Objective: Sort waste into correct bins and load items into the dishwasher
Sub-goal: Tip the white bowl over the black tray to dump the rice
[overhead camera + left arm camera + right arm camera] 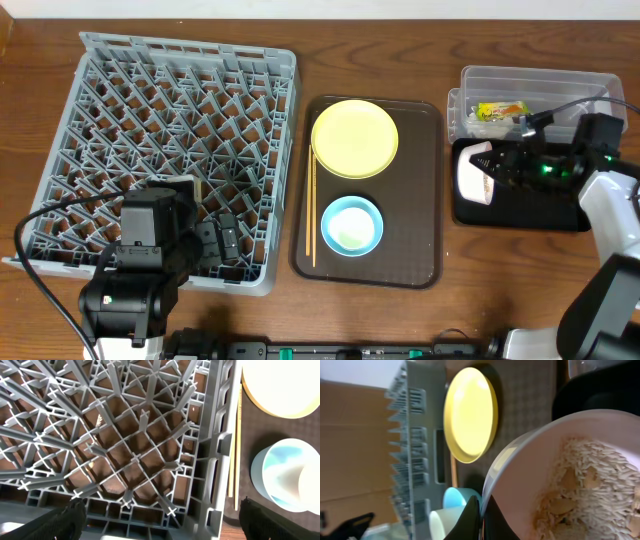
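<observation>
The grey dish rack [180, 130] fills the left of the table. My left gripper [218, 242] hangs open and empty over the rack's front right corner [161, 510]. On the brown tray lie the pale-yellow plate [355, 138], the light-blue bowl [352, 226] and the chopsticks [312, 210]. My right gripper [497, 166] is shut on the rim of the white bowl [472, 175] and holds it tipped on its side over the black tray [520, 212]. In the right wrist view the bowl [535, 470] holds rice grains and tan-brown pieces [600, 485]. The snack wrapper [498, 110] lies in the clear tub [540, 85].
The brown serving tray [420, 200] sits between the rack and the bins. The clear tub stands directly behind the black tray at the table's right edge. A black cable runs from the left arm along the rack's front left.
</observation>
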Controlling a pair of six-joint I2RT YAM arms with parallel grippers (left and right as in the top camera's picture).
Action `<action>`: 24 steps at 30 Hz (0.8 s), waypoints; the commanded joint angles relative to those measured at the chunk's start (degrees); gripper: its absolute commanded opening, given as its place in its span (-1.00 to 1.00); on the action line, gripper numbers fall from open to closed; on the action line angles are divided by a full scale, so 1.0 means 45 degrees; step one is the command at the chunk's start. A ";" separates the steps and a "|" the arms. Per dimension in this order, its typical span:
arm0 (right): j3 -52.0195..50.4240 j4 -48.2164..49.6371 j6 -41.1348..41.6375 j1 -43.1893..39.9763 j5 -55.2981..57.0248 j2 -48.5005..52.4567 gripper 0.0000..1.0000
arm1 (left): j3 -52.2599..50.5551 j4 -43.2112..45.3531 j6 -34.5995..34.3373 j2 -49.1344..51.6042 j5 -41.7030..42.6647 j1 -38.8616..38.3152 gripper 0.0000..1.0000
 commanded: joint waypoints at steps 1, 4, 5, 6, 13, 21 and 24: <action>-0.0039 0.0010 -0.0228 -0.0699 -0.2263 0.0685 -0.98 | 0.0257 -0.0039 -0.0024 -0.0024 0.0131 -0.0049 0.96; -0.0039 0.0015 -0.0238 -0.1214 -0.3113 0.1273 -0.98 | 0.0257 -0.0039 -0.0024 -0.0024 0.0131 -0.0049 0.96; -0.0039 0.0015 -0.0330 -0.1350 -0.3395 0.1433 -0.98 | 0.0257 -0.0039 -0.0024 -0.0024 0.0131 -0.0049 0.96; -0.0039 0.0015 -0.0452 -0.1520 -0.3793 0.1637 -0.98 | 0.0257 -0.0039 -0.0024 -0.0024 0.0131 -0.0049 0.96; -0.0039 0.0170 -0.0476 -0.2676 -0.5610 0.2822 -0.98 | 0.0257 -0.0039 -0.0024 -0.0024 0.0131 -0.0049 0.96; -0.0039 0.0452 -0.0797 -0.4333 -0.7300 0.3502 -0.98 | 0.0257 -0.0039 -0.0024 -0.0024 0.0131 -0.0049 0.96; -0.0039 0.0520 -0.0792 -0.5061 -0.7422 0.3502 -0.98 | 0.0257 -0.0039 -0.0024 -0.0024 0.0131 -0.0049 0.96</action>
